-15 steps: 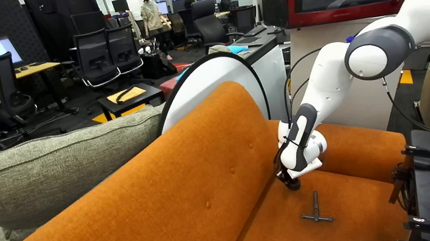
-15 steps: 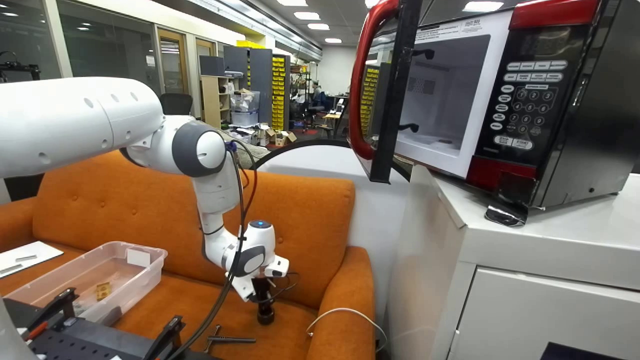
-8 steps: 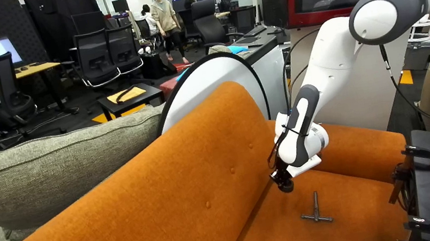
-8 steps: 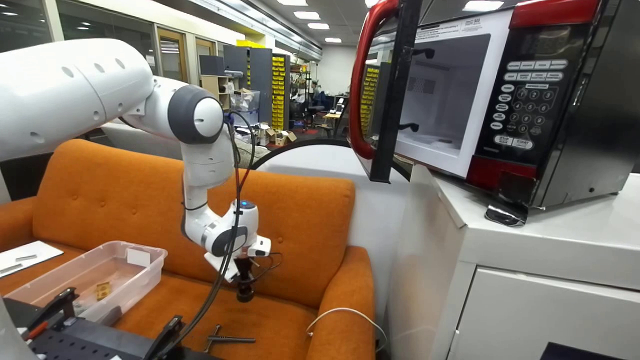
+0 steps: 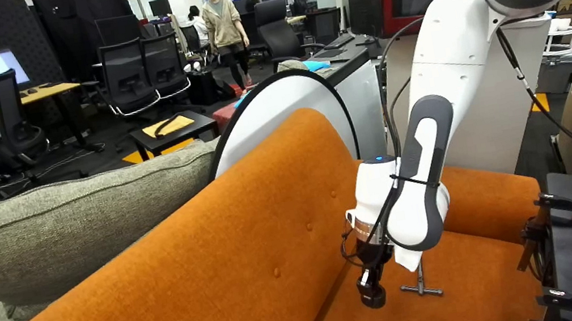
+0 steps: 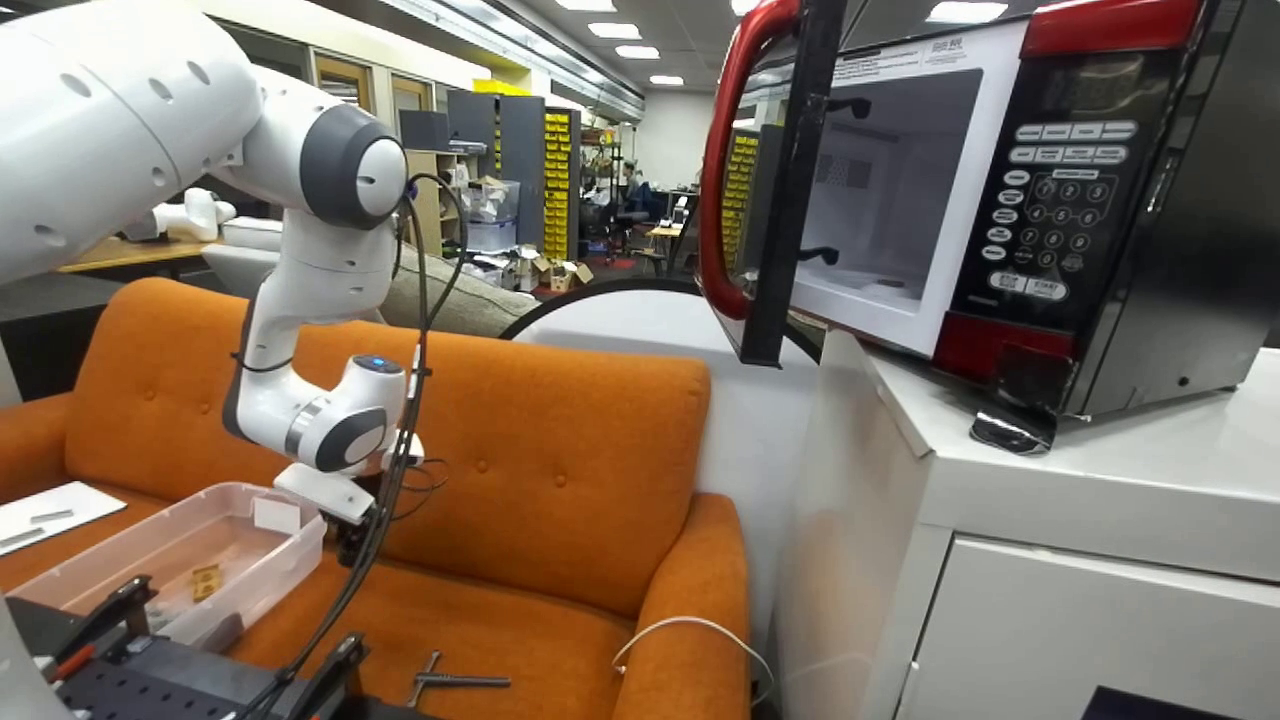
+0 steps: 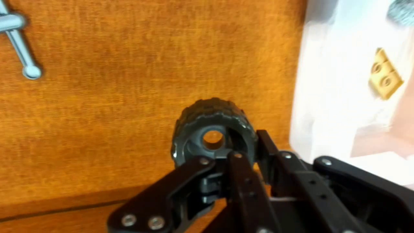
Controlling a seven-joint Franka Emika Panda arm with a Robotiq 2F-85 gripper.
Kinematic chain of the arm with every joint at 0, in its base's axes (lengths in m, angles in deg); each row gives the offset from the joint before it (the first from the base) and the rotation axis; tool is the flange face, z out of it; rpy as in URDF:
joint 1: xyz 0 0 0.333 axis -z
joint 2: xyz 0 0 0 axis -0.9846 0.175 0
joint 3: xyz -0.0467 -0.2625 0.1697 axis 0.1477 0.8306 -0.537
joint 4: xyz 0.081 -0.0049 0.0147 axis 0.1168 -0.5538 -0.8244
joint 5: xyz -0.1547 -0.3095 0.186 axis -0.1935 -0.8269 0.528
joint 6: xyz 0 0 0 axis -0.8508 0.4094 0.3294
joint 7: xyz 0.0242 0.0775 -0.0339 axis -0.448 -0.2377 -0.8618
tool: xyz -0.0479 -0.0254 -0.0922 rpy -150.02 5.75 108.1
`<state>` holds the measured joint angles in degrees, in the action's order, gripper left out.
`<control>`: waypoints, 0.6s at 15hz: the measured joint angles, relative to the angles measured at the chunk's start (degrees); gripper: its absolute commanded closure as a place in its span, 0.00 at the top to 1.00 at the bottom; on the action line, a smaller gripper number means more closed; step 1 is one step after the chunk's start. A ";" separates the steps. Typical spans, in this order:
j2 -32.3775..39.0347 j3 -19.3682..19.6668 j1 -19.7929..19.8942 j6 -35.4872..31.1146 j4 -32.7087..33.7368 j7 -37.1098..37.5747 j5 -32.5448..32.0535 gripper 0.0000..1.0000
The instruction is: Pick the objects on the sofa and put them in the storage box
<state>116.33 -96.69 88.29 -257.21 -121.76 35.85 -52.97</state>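
Wheel with a bumpy black tread (image 7: 210, 121) looks to hang in the air over the seat of the bright orange cloth sofa (image 5: 252, 235), pinched in the jaws. They seem to nip just one side of its rim, maybe because a thin edge is easy to squeeze. On that surface, near the wheel, a dark metal T-shaped tool (image 6: 462, 681) lies flat, likely waiting its turn. On the wheel's other side sits a see-through plastic box (image 6: 280, 575), probably put so close to make the trip short. A small yellow block with two round marks (image 7: 385, 77) is inside, so I think some tidying is done. The wrist view's edges cut off the tool and a grey lump (image 7: 402, 13) in the box, and I can't tell what that lump is. In an exterior view, black cables (image 6: 394, 480) cover much of the jaws, and the wheel is hard to make out there.
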 measured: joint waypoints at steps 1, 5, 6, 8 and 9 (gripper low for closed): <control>-1.03 -1.36 -0.34 0.00 -1.30 -0.99 -1.05 0.04; -2.81 -6.51 -0.65 0.76 -4.36 -6.17 -5.07 0.04; -2.72 -7.52 -0.70 1.64 -4.63 -7.64 -5.97 0.04; -2.19 -9.11 -0.95 4.03 -4.74 -10.78 -7.74 0.04; -1.71 -9.67 -1.23 5.29 -4.64 -12.43 -8.51 0.04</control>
<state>114.62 -106.36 87.06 -251.92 -126.40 23.42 -61.48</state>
